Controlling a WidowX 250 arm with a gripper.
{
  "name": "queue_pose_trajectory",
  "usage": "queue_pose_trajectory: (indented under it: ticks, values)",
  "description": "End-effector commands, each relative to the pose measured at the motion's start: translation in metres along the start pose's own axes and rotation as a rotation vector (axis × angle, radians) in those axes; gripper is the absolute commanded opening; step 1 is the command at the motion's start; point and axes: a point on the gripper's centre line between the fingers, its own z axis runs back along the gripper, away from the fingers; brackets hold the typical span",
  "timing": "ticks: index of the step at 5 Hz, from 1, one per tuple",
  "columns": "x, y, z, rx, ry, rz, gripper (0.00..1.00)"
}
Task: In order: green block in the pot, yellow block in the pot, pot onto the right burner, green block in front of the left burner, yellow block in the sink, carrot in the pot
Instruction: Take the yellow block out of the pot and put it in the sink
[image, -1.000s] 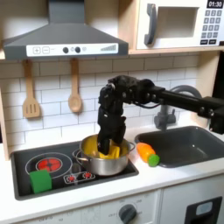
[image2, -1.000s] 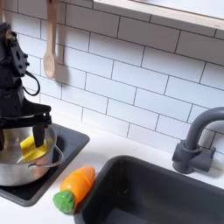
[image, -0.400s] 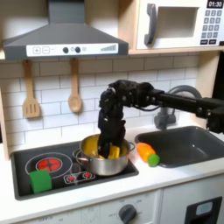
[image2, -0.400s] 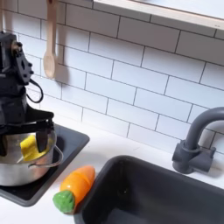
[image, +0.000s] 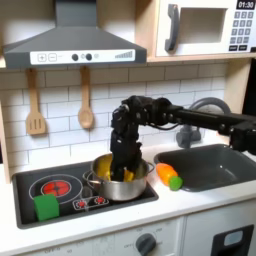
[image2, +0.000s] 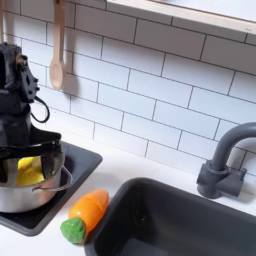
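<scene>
In the first exterior view, the green block (image: 46, 207), a small bright cube, sat at the stove's front left corner. The hand (image: 122, 170) reached into the steel pot (image: 118, 183) on the right burner, gripping the yellow block (image2: 31, 171). The orange carrot (image: 168, 176) lay on the counter (image: 190, 205) beside the sink (image: 215, 165). The microwave clock (image: 245, 5) read 01:30.

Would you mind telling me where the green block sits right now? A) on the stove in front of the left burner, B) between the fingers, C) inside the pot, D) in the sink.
A: in the first exterior view the green block rests on the stovetop before the red burner, apart from the pot.
</scene>
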Motion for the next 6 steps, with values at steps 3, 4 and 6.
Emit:
queue_pose_trajectory:
  ticks: [3, 4, 6]
  values:
    - [0.006, 0.0, -0.006, 0.017, 0.016, -0.034, 1.0]
    - [0.006, 0.003, -0.011, 0.035, 0.032, -0.045, 0.0]
    - [0.004, 0.001, -0.004, 0.022, 0.023, -0.068, 0.0]
